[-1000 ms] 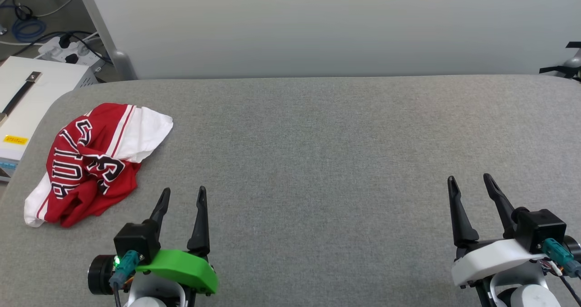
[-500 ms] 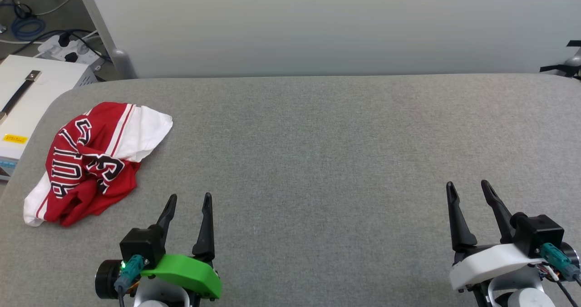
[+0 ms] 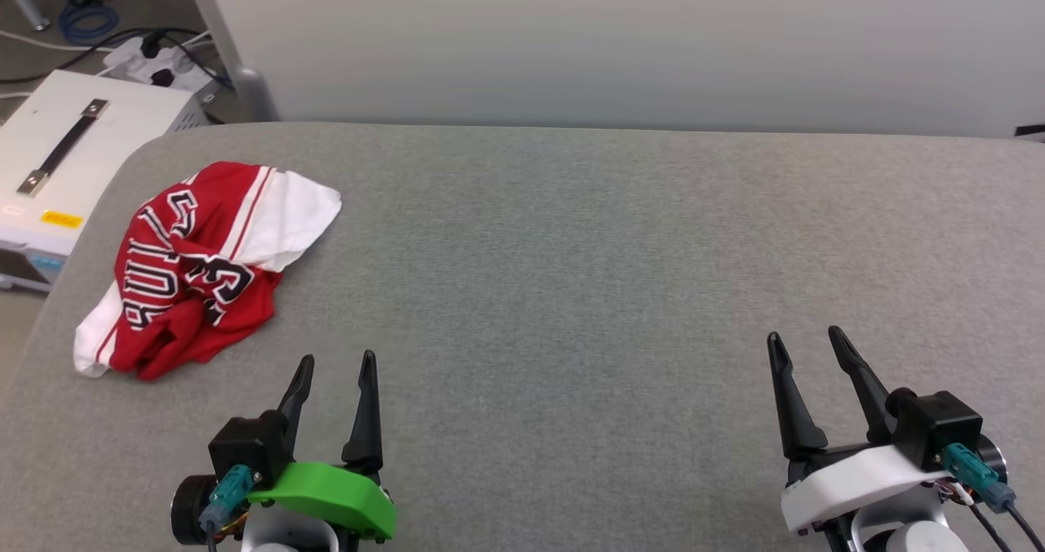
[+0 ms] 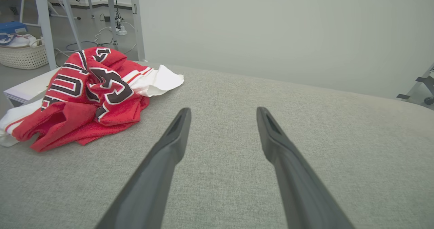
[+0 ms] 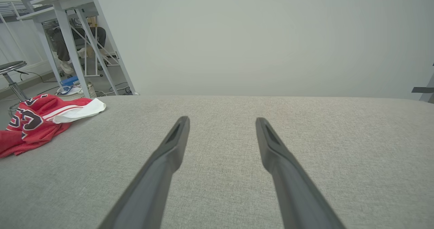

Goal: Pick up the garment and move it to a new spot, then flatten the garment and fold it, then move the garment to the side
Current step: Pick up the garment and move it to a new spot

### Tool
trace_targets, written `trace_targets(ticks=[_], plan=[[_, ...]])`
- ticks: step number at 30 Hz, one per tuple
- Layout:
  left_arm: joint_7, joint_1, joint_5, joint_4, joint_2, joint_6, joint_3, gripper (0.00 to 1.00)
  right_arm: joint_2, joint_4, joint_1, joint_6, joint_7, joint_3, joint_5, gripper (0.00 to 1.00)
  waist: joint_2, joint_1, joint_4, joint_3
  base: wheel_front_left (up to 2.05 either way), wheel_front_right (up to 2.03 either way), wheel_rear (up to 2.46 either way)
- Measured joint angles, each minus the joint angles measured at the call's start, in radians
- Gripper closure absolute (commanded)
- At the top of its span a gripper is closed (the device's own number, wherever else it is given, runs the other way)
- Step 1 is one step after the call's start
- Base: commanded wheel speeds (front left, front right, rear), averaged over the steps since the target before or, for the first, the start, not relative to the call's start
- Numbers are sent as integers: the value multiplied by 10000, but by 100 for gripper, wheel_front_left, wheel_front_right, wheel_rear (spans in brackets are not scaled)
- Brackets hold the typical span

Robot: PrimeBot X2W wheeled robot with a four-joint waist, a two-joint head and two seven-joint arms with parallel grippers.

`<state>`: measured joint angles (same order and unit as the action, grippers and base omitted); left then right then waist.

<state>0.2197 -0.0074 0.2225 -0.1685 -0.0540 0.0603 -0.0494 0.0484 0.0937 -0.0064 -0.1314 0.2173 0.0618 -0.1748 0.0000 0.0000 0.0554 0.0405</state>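
Note:
The garment lies crumpled at the far left of the grey padded table, red with white sleeves and black white-outlined lettering. It also appears in the left wrist view as the garment and in the right wrist view as the garment. My left gripper hovers open near the front edge, just right of and nearer than the shirt, touching nothing. My right gripper is open at the lower right, far from it. Open fingers and fingers hold nothing.
A white box with a black handle stands off the table's left edge, with cables and a power strip on the floor behind. A pale wall runs along the table's far edge. A white basket sits on the floor.
The head camera has turned left and dipped slightly, so the whole scene has shifted right. Both grippers sit slightly lower in view and stay open. The garment has not moved on the table.

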Motion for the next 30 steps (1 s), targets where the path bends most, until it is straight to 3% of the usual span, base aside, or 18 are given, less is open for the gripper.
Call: trace_targets(ticks=[30], plan=[[362, 0, 253, -259, 12, 142, -138, 0, -2, 142, 58, 0, 393, 570, -690, 0, 0, 0, 3700, 24, 0, 0, 0]])
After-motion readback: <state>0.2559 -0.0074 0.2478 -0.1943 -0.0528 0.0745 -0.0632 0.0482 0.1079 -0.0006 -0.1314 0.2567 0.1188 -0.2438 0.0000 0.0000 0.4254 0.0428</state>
